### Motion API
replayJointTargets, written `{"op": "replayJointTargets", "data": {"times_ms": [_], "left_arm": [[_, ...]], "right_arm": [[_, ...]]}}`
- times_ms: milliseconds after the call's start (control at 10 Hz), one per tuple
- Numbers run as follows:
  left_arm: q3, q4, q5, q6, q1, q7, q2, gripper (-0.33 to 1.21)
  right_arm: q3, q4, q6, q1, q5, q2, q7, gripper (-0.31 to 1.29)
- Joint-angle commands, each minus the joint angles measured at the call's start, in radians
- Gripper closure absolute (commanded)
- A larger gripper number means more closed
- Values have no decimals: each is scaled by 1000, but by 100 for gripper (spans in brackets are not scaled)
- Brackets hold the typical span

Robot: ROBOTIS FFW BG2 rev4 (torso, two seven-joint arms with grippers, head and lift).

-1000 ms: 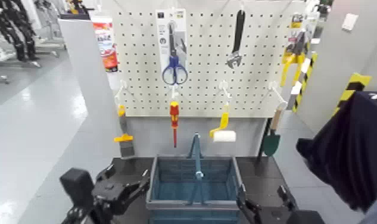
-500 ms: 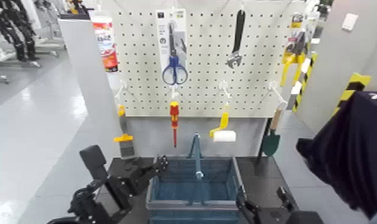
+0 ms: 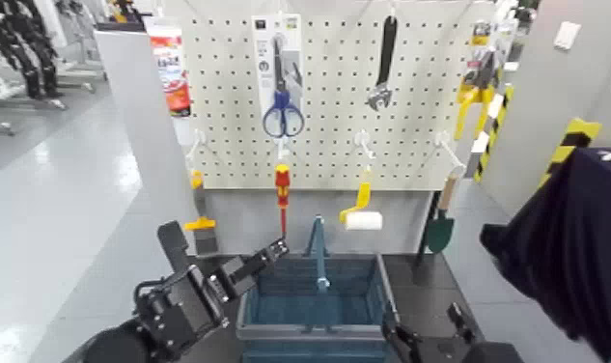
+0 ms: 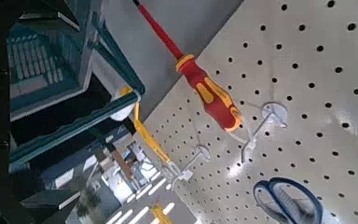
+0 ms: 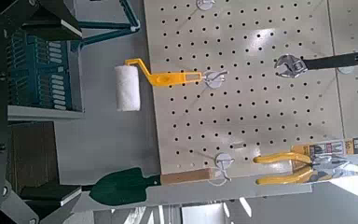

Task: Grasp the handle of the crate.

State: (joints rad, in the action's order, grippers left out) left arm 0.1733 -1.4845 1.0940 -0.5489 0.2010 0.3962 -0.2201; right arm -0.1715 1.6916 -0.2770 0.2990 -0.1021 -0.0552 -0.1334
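1. Black is most of what you see of me on the left side: my left gripper (image 3: 270, 253) is raised at the crate's (image 3: 314, 333) left rim, pointing in toward the middle. Fingers look spread apart with nothing between them, so no grab yet.

2. Moving right, the teal-blue crate sits on the dark table (image 3: 430, 290), pushed up near the back edge under the pegboard (image 3: 328, 92). The handle (image 3: 318, 253) stands up over the crate's middle as a thin bar seen edge-on, just beside my left fingertips but not touching them as far as I can tell.

3. Hanging above and to the left of it is the red-handled screwdriver (image 3: 282, 193). It also fills my left wrist view, so I'd guess my aim needs to come down toward the handle.

4. Far right, my right gripper (image 3: 427, 338) is parked low at the front edge of the table by the crate's right front corner. It looks splayed and idle, nothing in it.

5. Progress, I reckon: approach mostly done. Left to do: line up on the bar, then clamp.
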Motion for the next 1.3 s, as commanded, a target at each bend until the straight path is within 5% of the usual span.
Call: {"op": "replayJointTargets", "data": {"times_ms": [100, 1300], "left_arm": [[60, 119, 141, -63, 103, 33, -24, 8], [354, 578, 477, -215, 428, 119, 4, 9]], "right_arm": [[-2, -4, -5, -1, -2, 2, 0, 14], [-13, -12, -53, -12, -11, -3, 0, 14]]}}
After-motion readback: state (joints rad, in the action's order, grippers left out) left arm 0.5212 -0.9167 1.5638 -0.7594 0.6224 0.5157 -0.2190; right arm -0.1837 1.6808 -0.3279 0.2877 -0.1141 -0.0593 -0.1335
